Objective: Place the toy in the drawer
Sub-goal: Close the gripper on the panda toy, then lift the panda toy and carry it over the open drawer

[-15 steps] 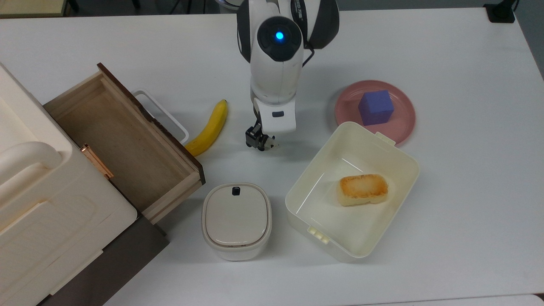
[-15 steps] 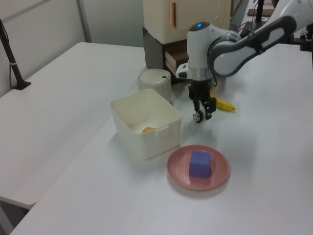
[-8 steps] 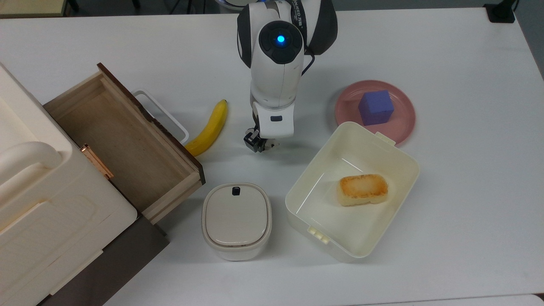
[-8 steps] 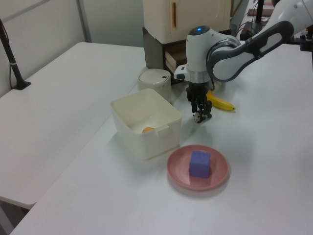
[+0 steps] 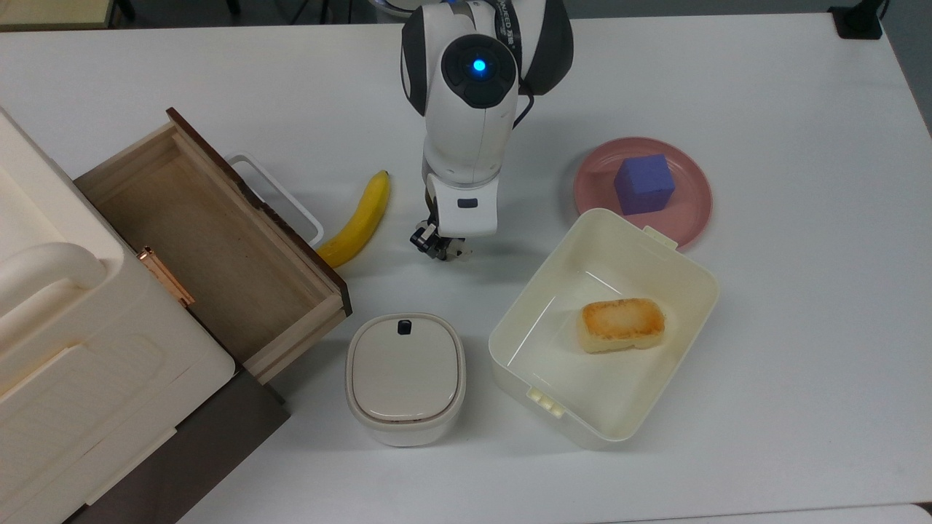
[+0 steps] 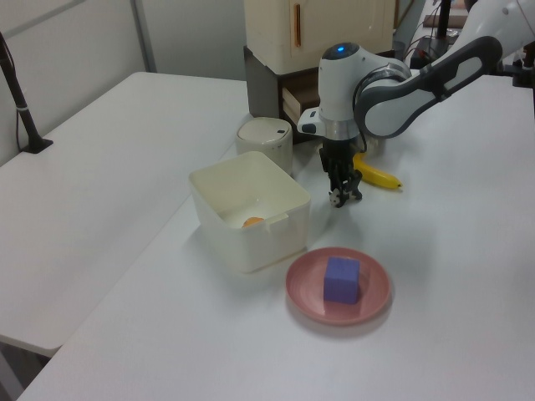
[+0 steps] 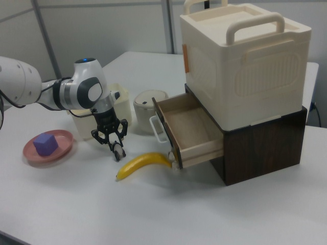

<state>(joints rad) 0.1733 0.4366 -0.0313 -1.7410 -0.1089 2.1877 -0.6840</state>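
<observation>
One toy [image 5: 456, 252] pinched in tool [image 5: 439, 247], beside banana [image 5: 359, 218]

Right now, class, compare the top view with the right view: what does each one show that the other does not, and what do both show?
Top view alone: the toasted bread piece lying inside the cream tub. Right view alone: both handles of the tall cream case on top of the dark cabinet. Shared: the open drawer, the banana, the purple cube on the pink plate, and the pincer holding the toy.
</observation>
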